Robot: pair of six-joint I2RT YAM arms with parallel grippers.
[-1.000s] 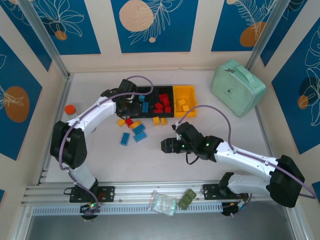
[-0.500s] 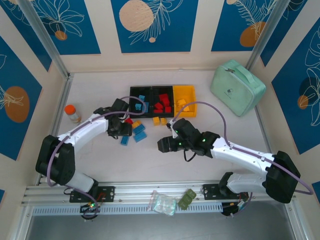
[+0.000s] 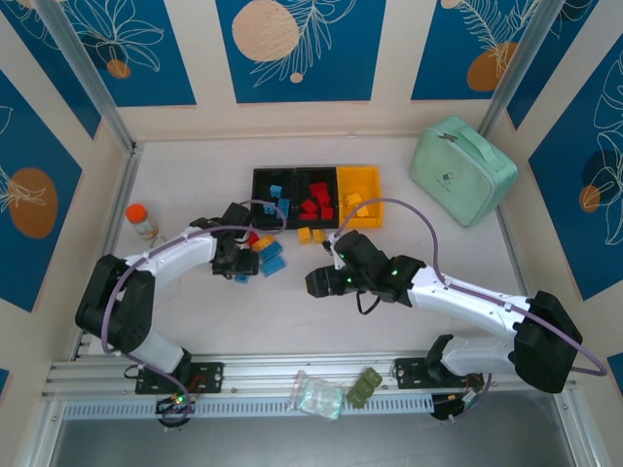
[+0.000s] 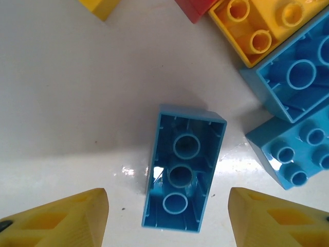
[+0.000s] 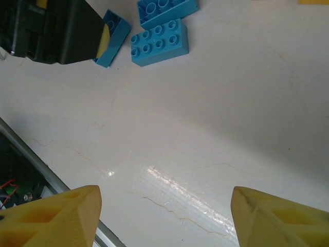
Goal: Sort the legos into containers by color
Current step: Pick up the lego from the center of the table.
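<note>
As the top view looks down, the pale surface [image 3: 292, 311] takes most of the frame, with both arms reaching over it from the lower edge.

The left end effector [image 3: 237, 265] is low at centre left. In the left wrist view its yellow fingers [image 4: 61, 218] stand apart, one on each side of a blue lego [image 4: 183, 175]. This lego lies upside down, hollow side up, and I see no contact with either finger. The right end effector [image 3: 316, 282] is near the middle of the frame. In its wrist view the fingers [image 5: 56, 216] are also apart, over bare surface.

A mint-green case [image 3: 460, 167] lies in the upper right. The containers [image 3: 295, 173] make a row at upper centre, two black and one yellow. The left one holds blue legos [image 3: 280, 199], the middle one red legos [image 3: 315, 201], and the yellow one yellow legos [image 3: 355, 202].

An orange-capped bottle [image 3: 142, 220] stands at the left.

Loose legos lie just below the containers: a yellow one [image 3: 305, 234], a red one [image 3: 251, 236] and blue ones [image 3: 272, 255] beside the left end effector.
</note>
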